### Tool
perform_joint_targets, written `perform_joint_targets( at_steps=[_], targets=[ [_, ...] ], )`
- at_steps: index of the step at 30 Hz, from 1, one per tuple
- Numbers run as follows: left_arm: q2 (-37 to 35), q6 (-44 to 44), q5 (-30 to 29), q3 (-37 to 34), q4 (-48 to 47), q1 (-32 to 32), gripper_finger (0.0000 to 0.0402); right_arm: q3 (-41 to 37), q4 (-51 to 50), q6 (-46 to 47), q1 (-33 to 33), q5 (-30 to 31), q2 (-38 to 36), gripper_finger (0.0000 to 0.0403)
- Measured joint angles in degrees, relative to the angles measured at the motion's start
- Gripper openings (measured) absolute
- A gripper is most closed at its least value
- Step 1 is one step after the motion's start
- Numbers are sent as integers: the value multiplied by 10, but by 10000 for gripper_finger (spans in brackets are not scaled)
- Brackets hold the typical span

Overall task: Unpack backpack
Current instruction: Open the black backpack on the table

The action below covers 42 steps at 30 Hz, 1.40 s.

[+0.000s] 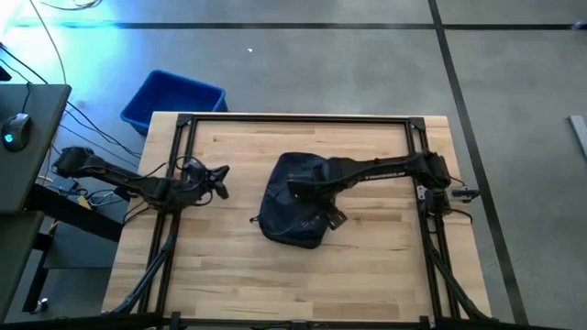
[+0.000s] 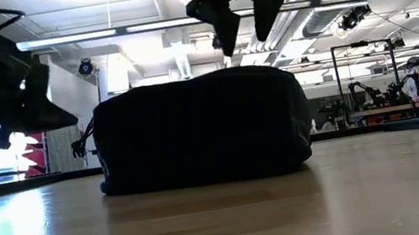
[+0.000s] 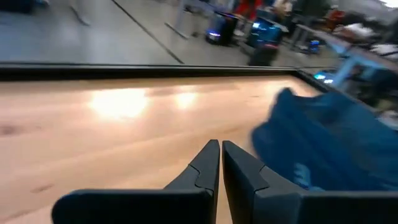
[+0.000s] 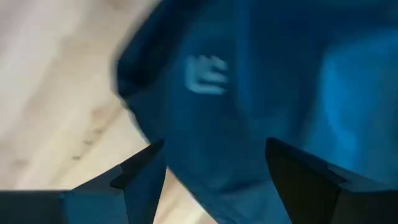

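Two arms are reaching over the table, one from each side. Lying near the table's middle, a little toward the right arm's side, is the backpack, a dark, rounded, soft bag sitting flat on the wood; the low view is showing it as a squat mound with a zipper pull hanging at one end, and the right wrist view is catching a pale label on its fabric.

The right gripper is hovering just above the bag's top, its fingers standing apart and gripping nothing; in the low view the two fingers are hanging clear of the fabric, and in the right wrist view the bag is filling the gap between them.

The left gripper is waiting over bare wood beside the bag without touching it, its fingers pressed together on nothing.

Off the table's far left corner, a blue bin is sitting on the floor.
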Motion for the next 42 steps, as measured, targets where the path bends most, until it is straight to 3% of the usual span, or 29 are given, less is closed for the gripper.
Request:
perform_joint_targets(
  at_steps=[5, 9, 13, 16, 22, 26, 29, 32, 36, 42],
  targets=[
    [28, 44, -14, 0, 139, 14, 0, 2, -6, 12, 8, -23, 0, 239],
    [27, 65, 9, 0, 170, 16, 0, -3, 47, 12, 30, -23, 2, 225],
    [29, 103, 71, 0, 137, 16, 0, -61, 29, 10, 55, 12, 11, 212],
    [27, 48, 185, 0, 142, 14, 0, -136, 28, 10, 88, 40, 12, 199],
    [28, 29, 259, 0, 159, 8, 0, -241, 172, 128, 163, 183, 12, 161],
    [28, -14, 316, 0, 147, -29, 0, -236, 278, 245, 201, 190, 12, 127],
    [36, -43, 307, 0, 139, -78, 0, -210, 371, 336, 212, 154, 12, 99],
    [52, -71, 251, 0, 140, -127, 0, -175, 454, 388, 212, 128, 12, 79],
    [79, -121, 182, 0, 154, -170, 0, -113, 449, 416, 205, 143, 12, 73],
    [123, -169, 171, 0, 170, -193, 2, -36, 411, 418, 187, 196, 11, 95]
  ],
)
